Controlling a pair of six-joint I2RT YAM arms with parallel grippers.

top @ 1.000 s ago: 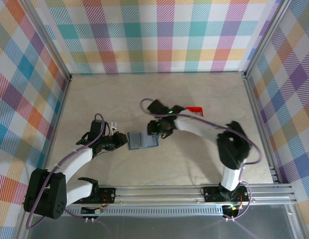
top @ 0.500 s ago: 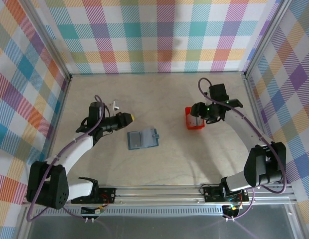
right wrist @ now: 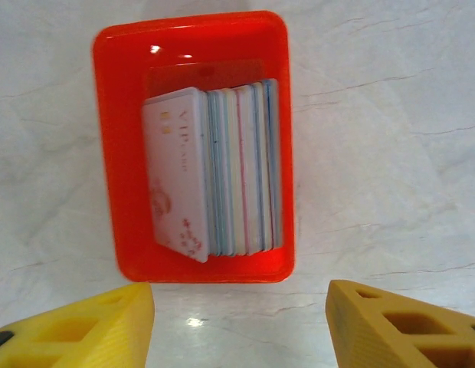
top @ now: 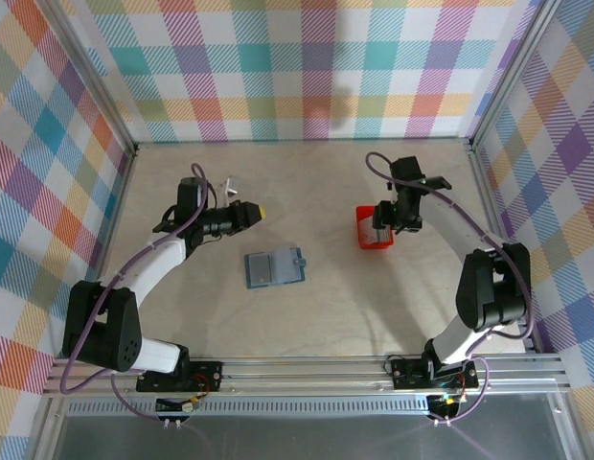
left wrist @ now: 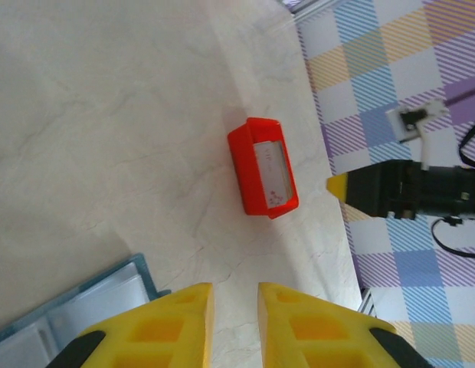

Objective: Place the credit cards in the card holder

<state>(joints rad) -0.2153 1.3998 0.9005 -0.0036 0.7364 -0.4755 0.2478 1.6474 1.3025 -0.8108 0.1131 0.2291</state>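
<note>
Right pincer (right wrist: 241, 322) gapes wide, empty, over the red tray (right wrist: 115, 153) right of centre holding the credit cards (right wrist: 214, 172) on edge: thin, stiff, slick, so probably pinch one top edge across its faces; card holder (top: 275, 269) lies open mid-worktop; left pincer (left wrist: 236, 307) barely parted, empty.

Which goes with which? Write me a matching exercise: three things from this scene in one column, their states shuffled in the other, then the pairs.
1. small red plastic tray
2. blue-teal folding card holder
3. right end effector

A. lying unfolded
B. open, holding nothing
C. holding thin rectangular cards stood on edge

Pairs: 1-C, 2-A, 3-B
</note>
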